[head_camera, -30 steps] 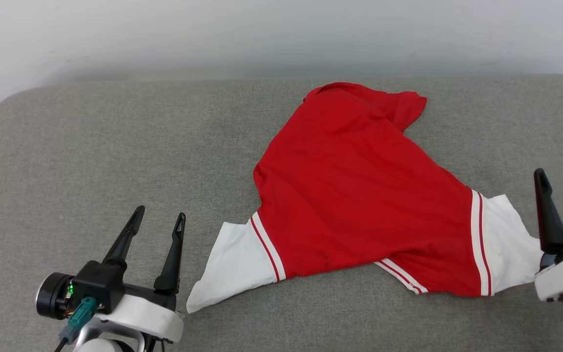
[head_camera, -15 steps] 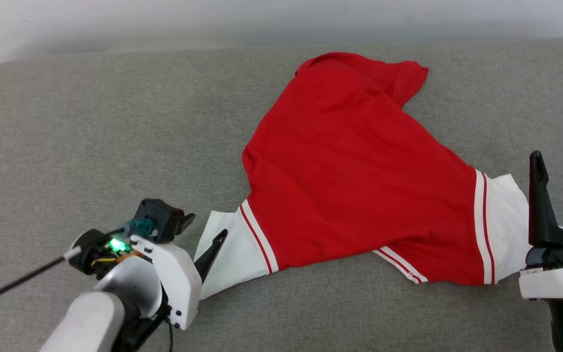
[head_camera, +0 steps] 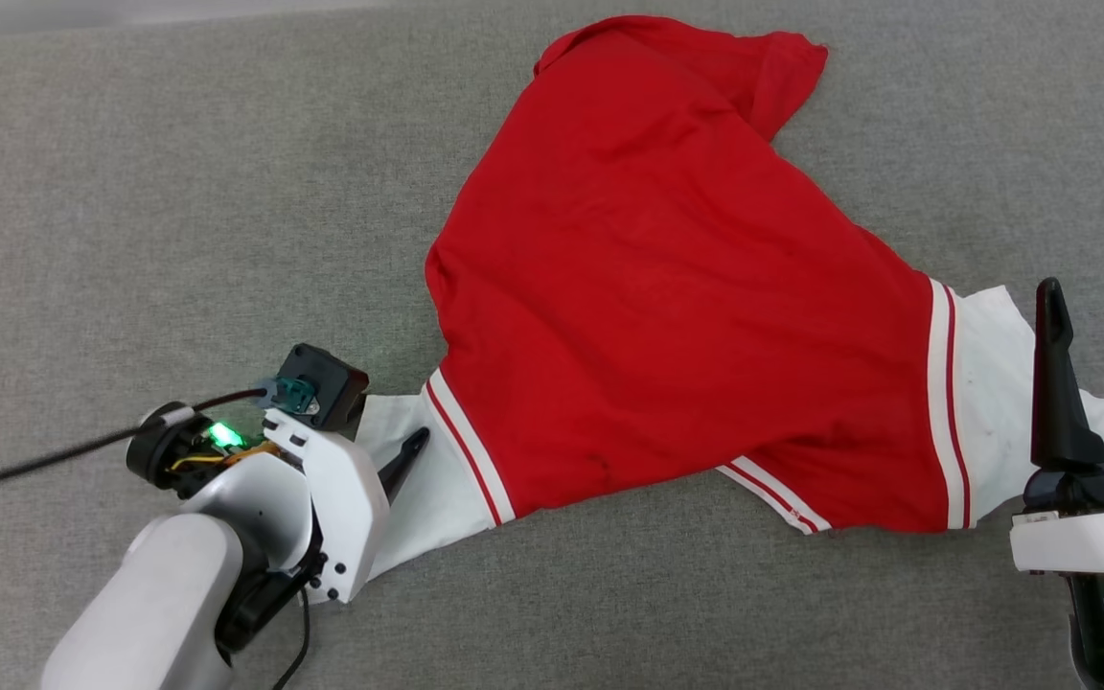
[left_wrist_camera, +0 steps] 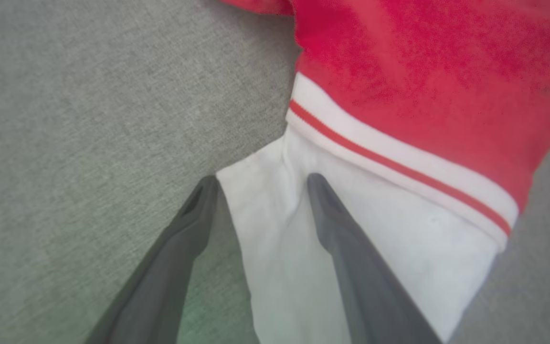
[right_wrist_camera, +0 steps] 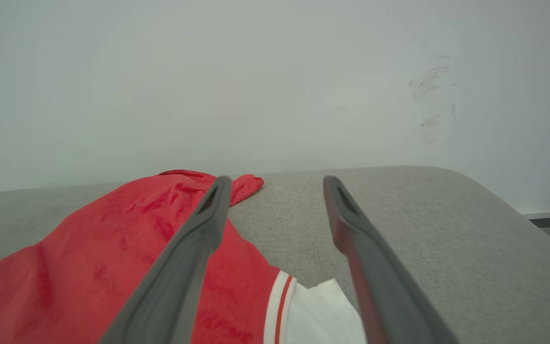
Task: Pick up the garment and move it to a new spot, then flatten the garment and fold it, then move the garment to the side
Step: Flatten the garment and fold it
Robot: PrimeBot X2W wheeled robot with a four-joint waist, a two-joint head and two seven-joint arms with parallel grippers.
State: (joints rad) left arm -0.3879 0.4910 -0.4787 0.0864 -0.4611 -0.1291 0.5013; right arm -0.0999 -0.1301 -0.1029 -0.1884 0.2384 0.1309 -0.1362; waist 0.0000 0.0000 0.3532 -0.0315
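Garment (head_camera: 667, 287) lies red back up, rumpled, ctr of the grey cushion (head_camera: 130, 192), spreading twd 3 o'clock. White sleeves at 7 and 4 o'clock.

L end effector (left_wrist_camera: 261, 181) at 8 o'clock: fingers apart, straddling the sleeve edge, not clamped.

R end effector (head_camera: 1096, 287) at 4 o'clock: fingers apart, above the other sleeve, gripping nothing.

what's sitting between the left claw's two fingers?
White sleeve of the red jersey T-shirt, flat on the grey fabric surface; left claw open astride its edge. Left wrist view.
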